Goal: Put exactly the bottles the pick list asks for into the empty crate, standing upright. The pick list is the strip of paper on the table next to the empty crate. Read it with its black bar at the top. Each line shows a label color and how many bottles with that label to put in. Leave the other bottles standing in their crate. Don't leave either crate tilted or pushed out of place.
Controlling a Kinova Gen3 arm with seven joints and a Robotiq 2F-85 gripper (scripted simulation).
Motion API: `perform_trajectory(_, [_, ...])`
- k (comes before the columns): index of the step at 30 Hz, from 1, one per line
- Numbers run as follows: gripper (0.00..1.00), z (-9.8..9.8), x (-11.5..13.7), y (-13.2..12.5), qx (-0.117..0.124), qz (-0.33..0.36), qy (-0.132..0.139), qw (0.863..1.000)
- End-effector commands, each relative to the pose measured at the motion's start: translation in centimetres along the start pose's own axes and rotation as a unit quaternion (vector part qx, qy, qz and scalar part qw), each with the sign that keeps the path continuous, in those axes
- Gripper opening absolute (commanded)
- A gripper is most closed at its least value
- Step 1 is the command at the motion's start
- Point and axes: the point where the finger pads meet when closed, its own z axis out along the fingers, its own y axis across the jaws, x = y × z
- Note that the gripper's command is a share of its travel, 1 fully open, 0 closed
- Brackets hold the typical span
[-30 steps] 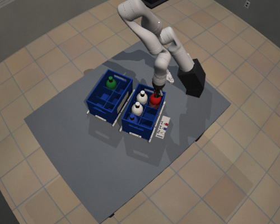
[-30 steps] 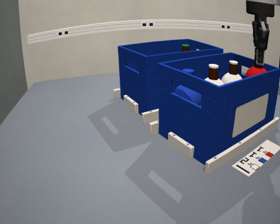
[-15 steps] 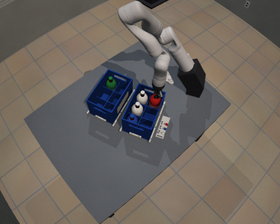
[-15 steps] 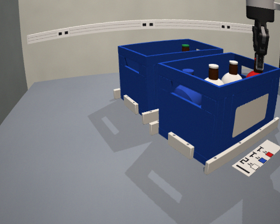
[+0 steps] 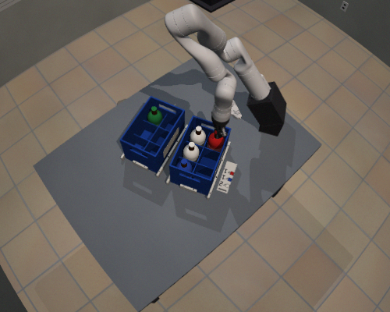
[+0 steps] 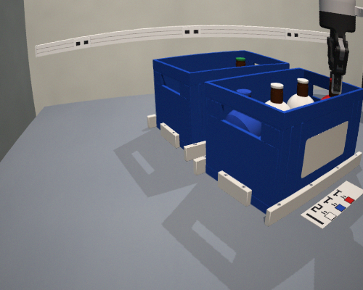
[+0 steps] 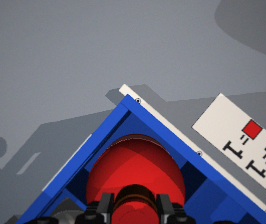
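Observation:
My gripper (image 5: 219, 133) is shut on the neck of a red-label bottle (image 5: 215, 140). It holds the bottle upright, low inside the far corner cell of the crate (image 5: 200, 156) next to the pick list (image 5: 227, 176). In the wrist view the red bottle (image 7: 134, 172) fills that cell below my fingers. The same crate holds two white-label bottles (image 5: 198, 135) (image 5: 191, 151) and a blue-label bottle (image 5: 185, 165). The other crate (image 5: 152, 132) holds one green-label bottle (image 5: 154, 115). The pick list (image 6: 333, 204) shows 2 white, 1 blue and 1 red. I cannot tell if the red bottle rests on the crate floor.
White stop blocks (image 6: 235, 186) edge both crates on the grey mat. The arm's black base (image 5: 268, 109) stands behind the right crate. The two crates sit side by side with a narrow gap.

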Motion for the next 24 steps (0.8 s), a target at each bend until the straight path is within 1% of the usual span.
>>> perform_trajectory(1, [0.10, 0.0, 0.0, 0.0, -0.001, 0.000, 0.000, 1.000])
perform_trajectory(24, [0.10, 1.1, 0.0, 0.0, -0.001, 0.000, 0.000, 1.000])
